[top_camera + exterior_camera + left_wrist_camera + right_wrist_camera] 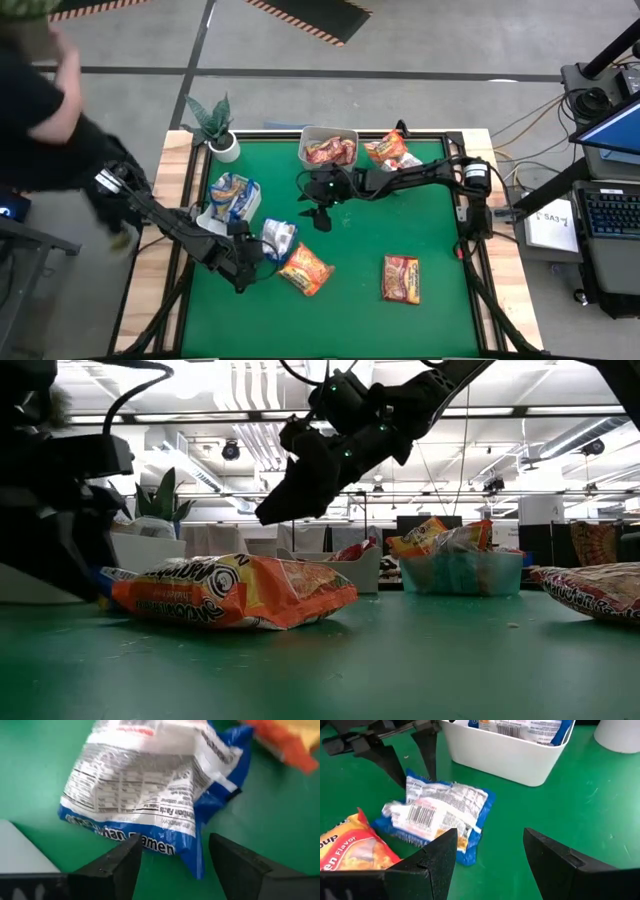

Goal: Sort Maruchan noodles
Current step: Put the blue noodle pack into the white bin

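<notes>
The left gripper (172, 857), jaws wide, sits by the blue packet (279, 238) on the bench (440, 230), about to grab it, while the right gripper (318, 213) waits above, jaws wide and empty.

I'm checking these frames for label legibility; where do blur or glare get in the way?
Left wrist view: the blue-and-white packet is soft, its top washed out by glare. Right wrist view: the barcode is readable. Low view: bright ceiling lights silhouette the right gripper; the orange packet is sharp. High view: a person's arm is smeared.
</notes>
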Available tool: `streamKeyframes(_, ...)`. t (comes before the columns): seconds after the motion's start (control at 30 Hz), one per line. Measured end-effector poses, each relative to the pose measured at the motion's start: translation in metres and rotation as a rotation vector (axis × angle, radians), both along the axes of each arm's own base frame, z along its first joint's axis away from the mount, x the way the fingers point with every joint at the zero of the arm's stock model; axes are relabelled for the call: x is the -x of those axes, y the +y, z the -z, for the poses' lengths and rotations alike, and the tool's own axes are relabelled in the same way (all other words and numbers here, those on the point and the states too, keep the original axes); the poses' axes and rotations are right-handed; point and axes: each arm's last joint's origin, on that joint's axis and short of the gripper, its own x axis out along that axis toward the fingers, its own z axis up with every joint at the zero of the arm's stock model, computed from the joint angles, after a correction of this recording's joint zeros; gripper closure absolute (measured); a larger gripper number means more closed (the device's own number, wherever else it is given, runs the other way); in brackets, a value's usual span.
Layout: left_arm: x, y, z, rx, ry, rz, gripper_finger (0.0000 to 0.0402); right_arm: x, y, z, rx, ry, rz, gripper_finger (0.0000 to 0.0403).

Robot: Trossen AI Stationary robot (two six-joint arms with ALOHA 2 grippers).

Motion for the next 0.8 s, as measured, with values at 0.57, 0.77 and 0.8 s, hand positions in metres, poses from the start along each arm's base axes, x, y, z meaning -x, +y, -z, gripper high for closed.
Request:
streamKeyframes(0.57,-0.013,-0.003,0.007,-0.067,-0.127,-0.093,0.0391,-0.009,0.044,0.012,0.098,-0.019,-0.162,0.0187)
streamKeyframes(0.77,-0.016,-0.001,-0.007,-0.093,-0.256,-0.168,0.04,-0.01,0.063,0.015,0.145,-0.024,-0.226,0.0186)
streamKeyframes(0.8,-0.016,0.0,-0.009,-0.097,-0.276,-0.187,0.0401,-0.01,0.065,0.014,0.155,-0.03,-0.23,0.0186)
